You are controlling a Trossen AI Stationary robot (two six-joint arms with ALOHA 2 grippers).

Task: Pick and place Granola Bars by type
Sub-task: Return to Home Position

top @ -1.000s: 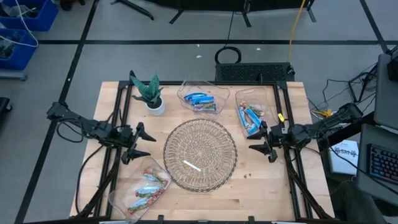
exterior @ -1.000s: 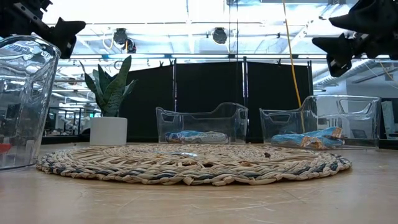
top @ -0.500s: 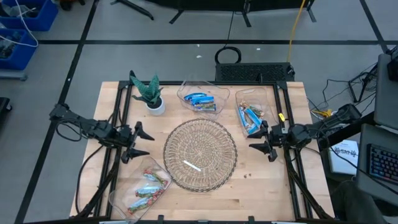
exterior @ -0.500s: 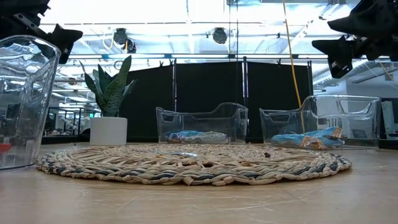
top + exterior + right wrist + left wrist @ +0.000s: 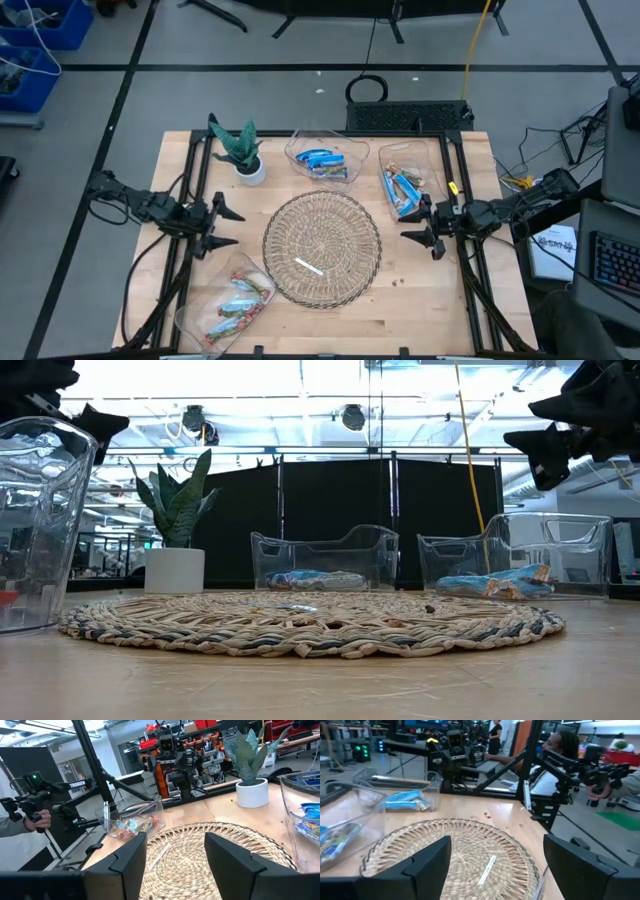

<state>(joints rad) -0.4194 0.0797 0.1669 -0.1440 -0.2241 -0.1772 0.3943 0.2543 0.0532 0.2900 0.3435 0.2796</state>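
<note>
Granola Bars [image 5: 322, 160]: in three clear bins [image 5: 358, 152] at the back edge, right edge and front-left corner of the worktop [image 5: 420, 300]; overlapping, count unclear, wrapper print illegible. Left gripper [image 5: 238, 229]: left edge, fingers spread, empty. Right gripper [image 5: 408, 222]: right edge, likewise spread, empty. Front-left bin [image 5: 45, 530] cut off in low view.

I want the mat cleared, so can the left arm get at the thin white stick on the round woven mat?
Probably yes. The thin white stick lies alone on the round woven mat, nothing covering it, and the left gripper hangs open beside the mat's left edge.
</note>
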